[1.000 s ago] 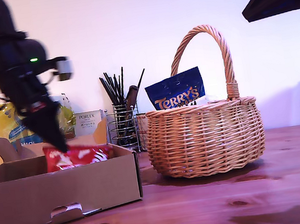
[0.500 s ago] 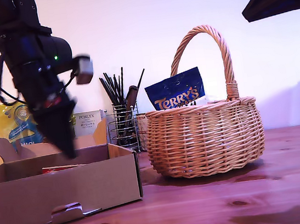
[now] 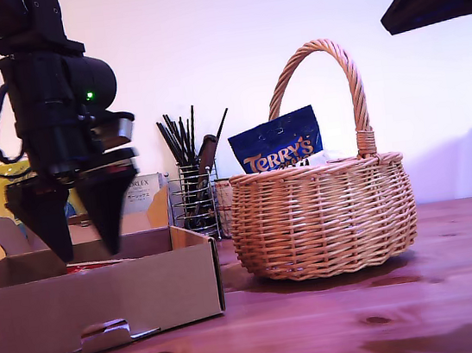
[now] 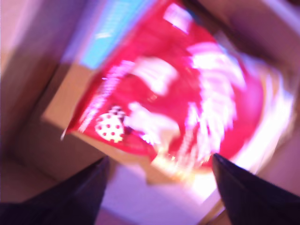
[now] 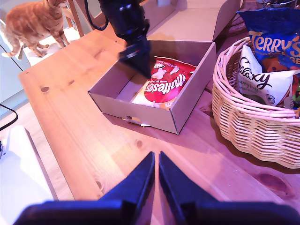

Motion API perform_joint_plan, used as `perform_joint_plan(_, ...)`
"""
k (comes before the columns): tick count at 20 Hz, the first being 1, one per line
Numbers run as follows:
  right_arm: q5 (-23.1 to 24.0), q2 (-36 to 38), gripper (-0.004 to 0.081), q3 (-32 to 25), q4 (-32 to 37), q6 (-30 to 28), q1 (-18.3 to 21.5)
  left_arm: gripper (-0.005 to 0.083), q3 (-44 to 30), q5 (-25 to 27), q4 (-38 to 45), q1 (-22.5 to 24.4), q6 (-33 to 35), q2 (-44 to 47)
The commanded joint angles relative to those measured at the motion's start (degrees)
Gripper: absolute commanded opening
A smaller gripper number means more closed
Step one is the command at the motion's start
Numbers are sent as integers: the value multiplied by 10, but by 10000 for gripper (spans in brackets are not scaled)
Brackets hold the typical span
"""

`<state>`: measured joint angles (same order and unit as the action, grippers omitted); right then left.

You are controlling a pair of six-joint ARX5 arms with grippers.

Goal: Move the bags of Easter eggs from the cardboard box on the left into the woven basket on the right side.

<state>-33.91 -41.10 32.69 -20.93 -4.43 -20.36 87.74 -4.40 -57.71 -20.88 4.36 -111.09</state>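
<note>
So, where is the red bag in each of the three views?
Exterior view: only a thin red strip of the red bag shows above the cardboard box wall, under my first gripper.
First wrist view: it fills the middle of the picture, blurred.
Second wrist view: it lies flat inside the box.
Shared landmark: the box.

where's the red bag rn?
The red bag lies flat inside the cardboard box, at the exterior view's left, directly under my first gripper, whose jaws are open above it.
</note>
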Motion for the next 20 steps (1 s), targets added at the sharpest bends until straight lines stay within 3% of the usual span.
perform_joint_plan(1, 0, 0, -12, 9, 5, -1, -3, 697, -5, 6, 8, -3, -47, -7)
perform_joint_plan(10, 0, 0, -12, 9, 5, -1, -3, 698, -5, 5, 34, -8, -173, -6)
perform_joint_plan(11, -1, 0, -12, 9, 5, -1, -3, 716, -5, 11, 40, -9, -179, -7)
perform_joint_plan(12, -1, 0, -12, 9, 5, -1, -3, 795, -5, 20, 42, -10, -189, -7)
perform_joint_plan(16, -8, 0, -12, 9, 5, 0, -3, 790, -5, 78, 17, -10, -226, -10)
perform_joint_plan(20, -22, 0, -12, 9, 5, 0, -3, 790, -5, 57, 22, -10, -305, -34)
